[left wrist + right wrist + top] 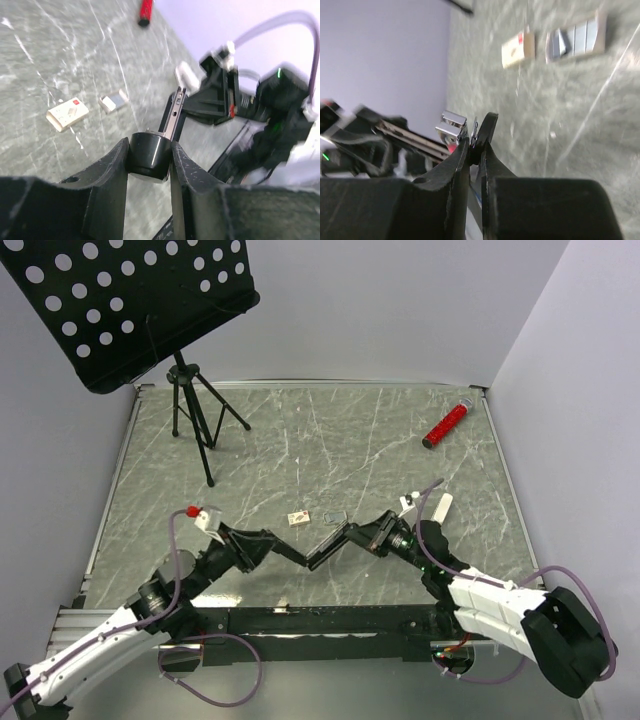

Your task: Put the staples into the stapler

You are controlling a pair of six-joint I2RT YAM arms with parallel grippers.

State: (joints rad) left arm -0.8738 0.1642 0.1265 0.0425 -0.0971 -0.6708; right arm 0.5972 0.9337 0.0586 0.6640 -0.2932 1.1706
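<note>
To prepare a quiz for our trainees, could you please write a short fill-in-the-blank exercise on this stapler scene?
The slim black bar-shaped stapler is clamped at its rounded end by the ___ gripper. In the top view, the small greyish tray lies just ___ of the tiny cream cardboard box. The cylinder near the grey marbled table's far right corner is ___.
Missing words: left; right; red.

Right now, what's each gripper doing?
Left gripper: closed on the end of the stapler.
Right gripper: closed on a thin sliver; cannot tell what.
</note>
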